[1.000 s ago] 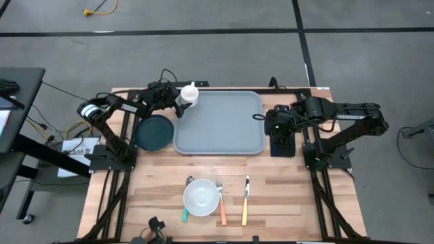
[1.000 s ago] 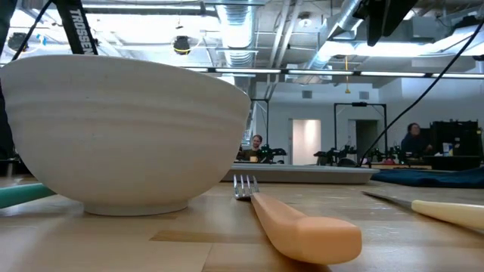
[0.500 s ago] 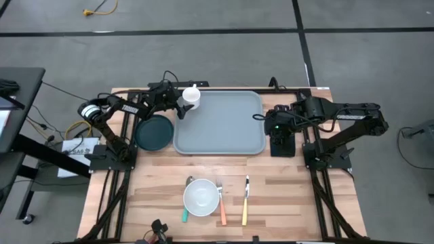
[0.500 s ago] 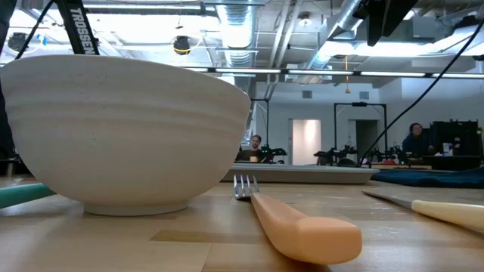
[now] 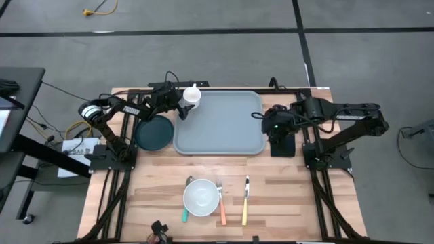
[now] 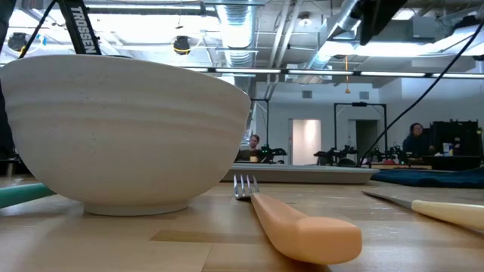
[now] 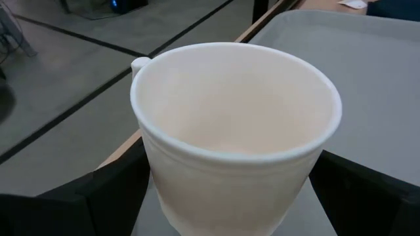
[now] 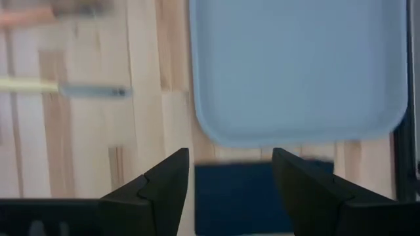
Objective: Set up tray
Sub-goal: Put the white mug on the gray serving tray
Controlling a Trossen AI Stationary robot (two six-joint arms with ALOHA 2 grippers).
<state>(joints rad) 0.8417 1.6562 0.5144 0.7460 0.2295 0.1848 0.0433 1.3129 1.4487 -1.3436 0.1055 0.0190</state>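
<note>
Left claw point(image 5: 182, 103) grips white cup point(image 5: 191, 95); right claw point(image 8: 230, 176) parted; pale grey-blue tray point(image 5: 220, 123) bare.

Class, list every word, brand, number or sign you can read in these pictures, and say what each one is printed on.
"TROSSEN": white letters on the dark arm at the low view's upper left; only this part shows.
White paper by the table's left edge, high view: print too small to read.
Nothing readable on the tray, cup, bowl or cutlery.
</note>
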